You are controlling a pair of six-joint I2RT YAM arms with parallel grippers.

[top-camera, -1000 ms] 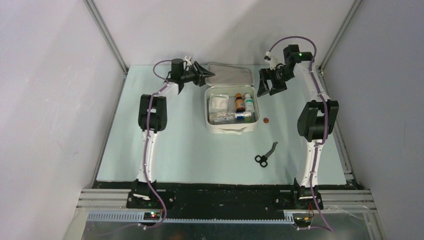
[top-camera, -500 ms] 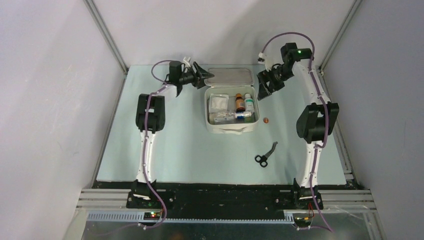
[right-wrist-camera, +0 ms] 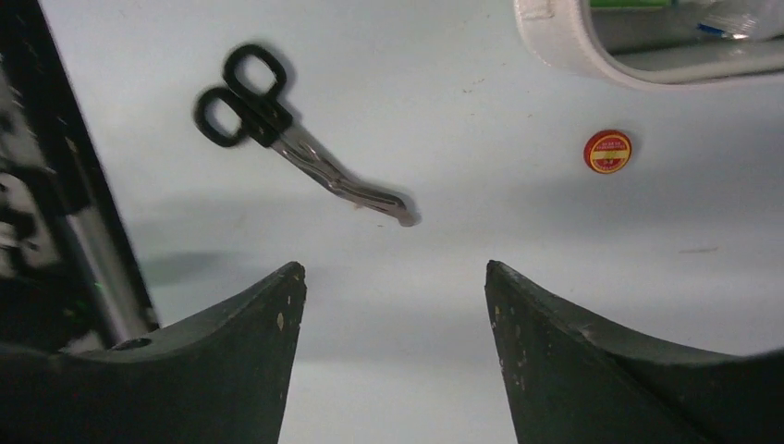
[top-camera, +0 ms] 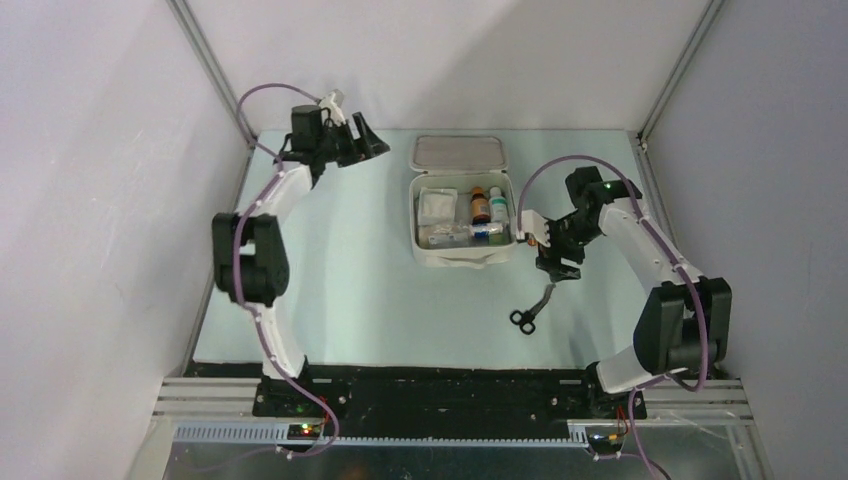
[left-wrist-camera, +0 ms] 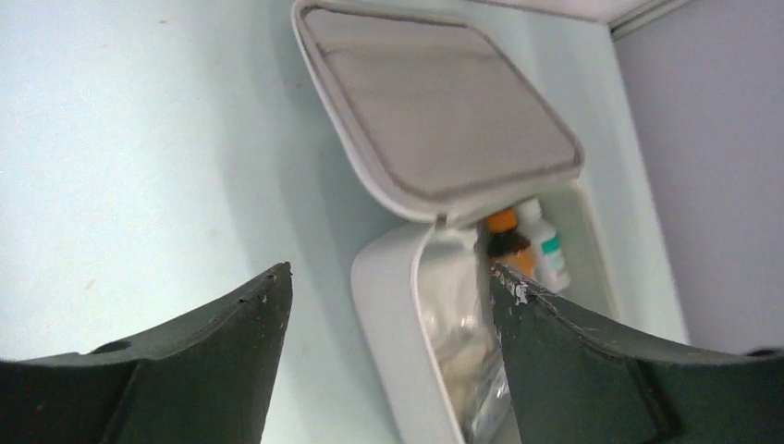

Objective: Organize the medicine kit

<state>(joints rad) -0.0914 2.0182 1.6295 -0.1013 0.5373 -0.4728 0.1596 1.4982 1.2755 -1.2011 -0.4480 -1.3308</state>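
Note:
The medicine kit (top-camera: 424,252) lies open at the table's middle, its grey-lined lid (top-camera: 458,152) folded back. Inside are a brown bottle (top-camera: 480,206), a white bottle with a green band (top-camera: 497,205), gauze and packets. Black-handled scissors (top-camera: 529,309) lie on the table in front of the kit's right corner. My right gripper (top-camera: 558,268) is open and empty, just above the scissors' tip; its wrist view shows the scissors (right-wrist-camera: 287,139) and a small red round tin (right-wrist-camera: 607,151). My left gripper (top-camera: 374,141) is open and empty, left of the lid (left-wrist-camera: 444,120).
The kit's left rim (left-wrist-camera: 388,305) shows between the left fingers, both bottles beyond the right-hand finger's tip. The kit's corner (right-wrist-camera: 573,42) is at the top right of the right wrist view. Frame rails run along the table's sides and near edge.
My left gripper drew back from the lid, up and to the left. My right gripper swung from the kit's back right corner down to its front right, over the scissors.

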